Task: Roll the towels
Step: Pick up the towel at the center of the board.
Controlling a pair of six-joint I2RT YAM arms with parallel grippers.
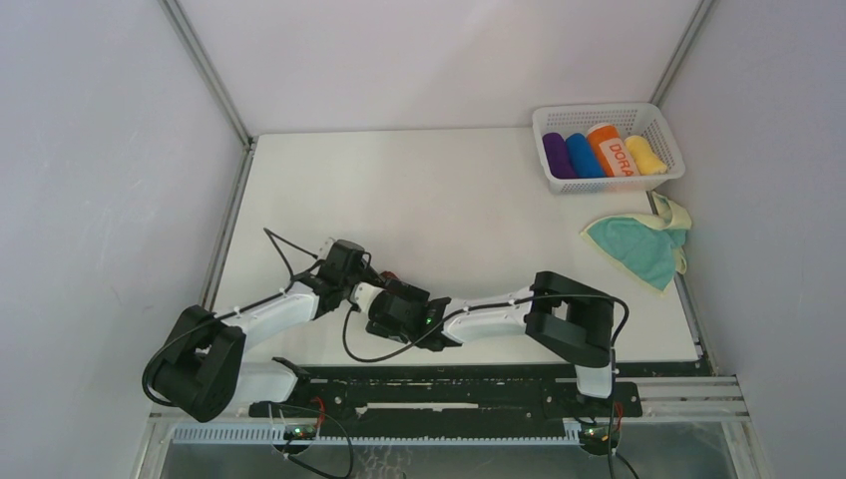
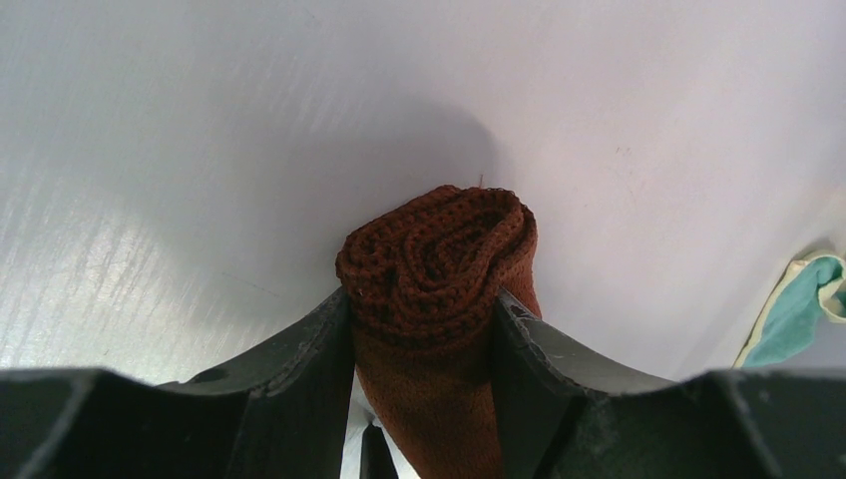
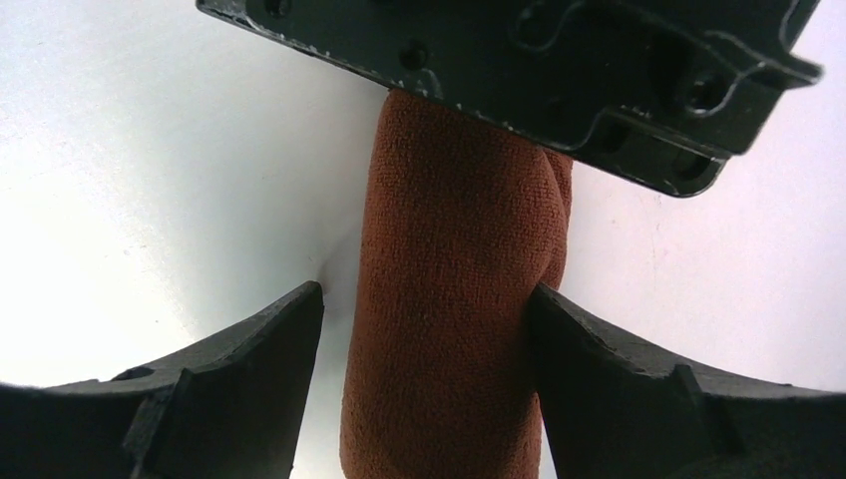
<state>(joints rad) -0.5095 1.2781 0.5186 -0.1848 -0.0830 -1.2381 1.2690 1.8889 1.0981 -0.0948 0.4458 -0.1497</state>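
The rust-brown towel (image 2: 439, 269) is rolled into a tight cylinder, down by the near edge of the tabletop (image 1: 449, 190) and a little left of centre, right where the two arms meet. The left fingers (image 2: 304, 349) pinch it from both sides close to one end, and the spiral of its layers bulges out slightly between the dark pads. The right fingers (image 3: 249, 369) straddle the same roll further along, spread wide. One touches the cloth while the other stands just off it with a sliver of white showing between, so they are not clamped on it. Whether the roll rests on the surface or hangs just above it I can't tell.

Seen from above, the left arm (image 1: 289, 304) reaches up and to the right from its folded elbow, wrist tipped down over the roll. The right arm (image 1: 499, 314) is bent sharply at the right, its forearm running low and leftward to meet it.

Well apart from them, the teal towel (image 1: 638, 249) lies crumpled at the far right edge, cream side peeking out, just in front of a white basket (image 1: 599, 184) holding coloured rolls (image 1: 584, 155).
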